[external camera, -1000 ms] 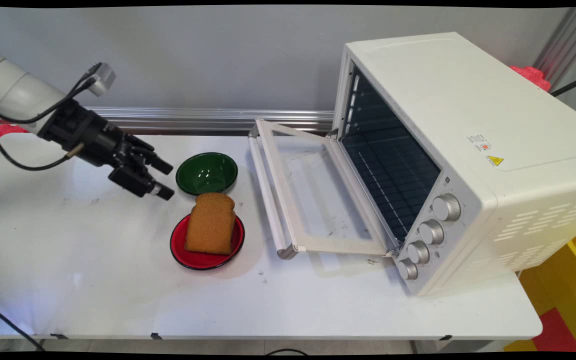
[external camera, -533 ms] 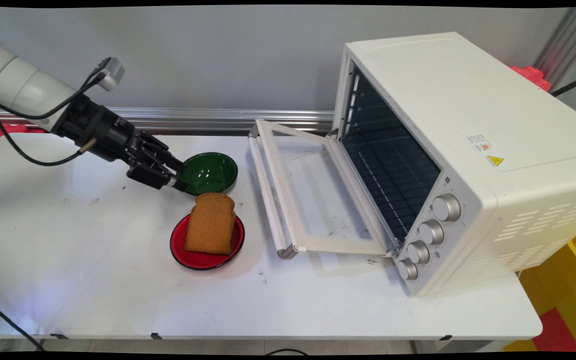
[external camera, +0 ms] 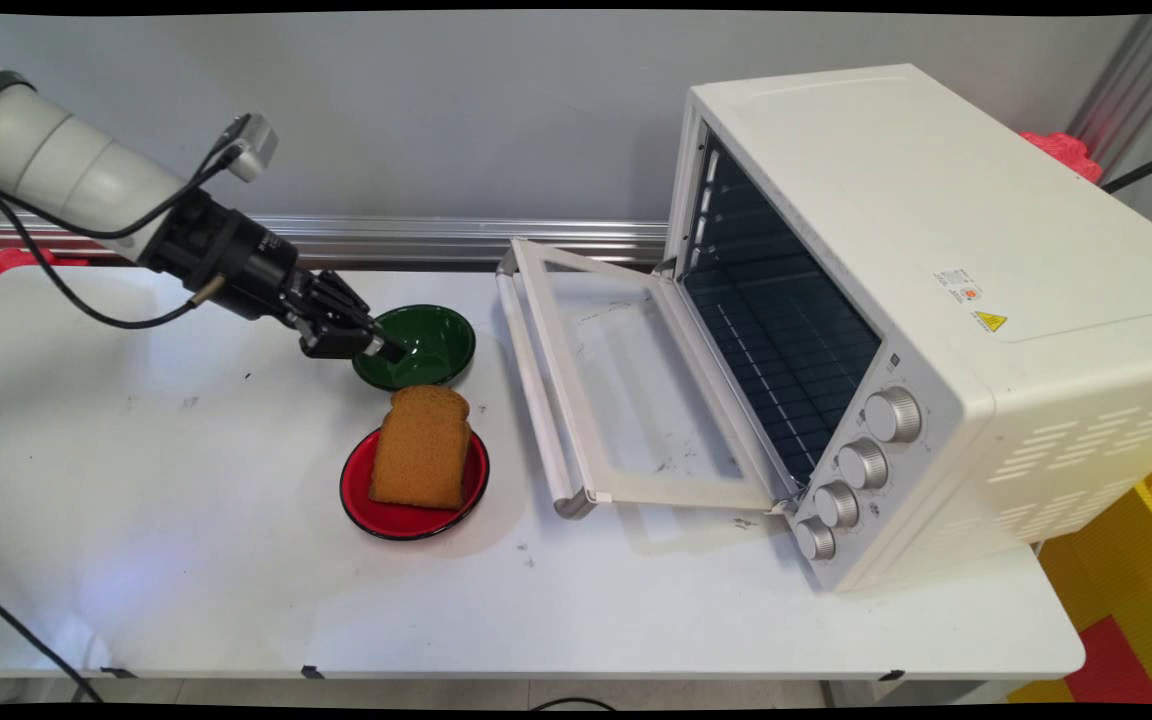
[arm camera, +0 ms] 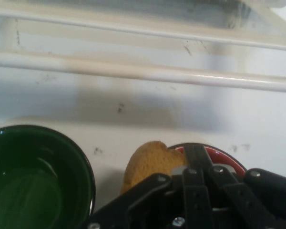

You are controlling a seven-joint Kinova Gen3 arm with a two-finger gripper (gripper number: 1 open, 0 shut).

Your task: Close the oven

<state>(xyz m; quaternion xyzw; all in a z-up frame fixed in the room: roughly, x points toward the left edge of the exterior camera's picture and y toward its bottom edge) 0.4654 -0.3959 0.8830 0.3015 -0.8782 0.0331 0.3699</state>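
Standing on the white table (external camera: 186, 560) are a green bowl (external camera: 428, 345), a red plate (external camera: 406, 515) with a slice of brown bread (external camera: 422, 446) leaning on it, and a white toaster oven (external camera: 926, 300) with its glass door (external camera: 626, 390) dropped open toward the dishes. The bowl sits just behind the plate, the two close but apart, and the bread's top crust rises near the bowl's near rim. The oven door's handle (external camera: 533, 385) runs along the right of both dishes, near them, with a strip of bare table between. Four knobs (external camera: 856, 465) line the oven's front panel at its near corner.

The arm comes in from the upper left and slopes down to the right, a black cable (external camera: 66, 300) looping under it. The gripper (external camera: 388, 350) is over the bowl's left rim, pointing toward the bowl's hollow. Whether its fingers are wide or narrow cannot be told from either view; it holds nothing that can be seen.

In the hand view the bowl (arm camera: 38, 176) lies at the lower left, the bread (arm camera: 150, 162) and plate (arm camera: 224, 160) just above the linkage, and the door handle (arm camera: 148, 72) crosses beyond them.

The table's left half and near side are broad and bare; the oven fills the right.
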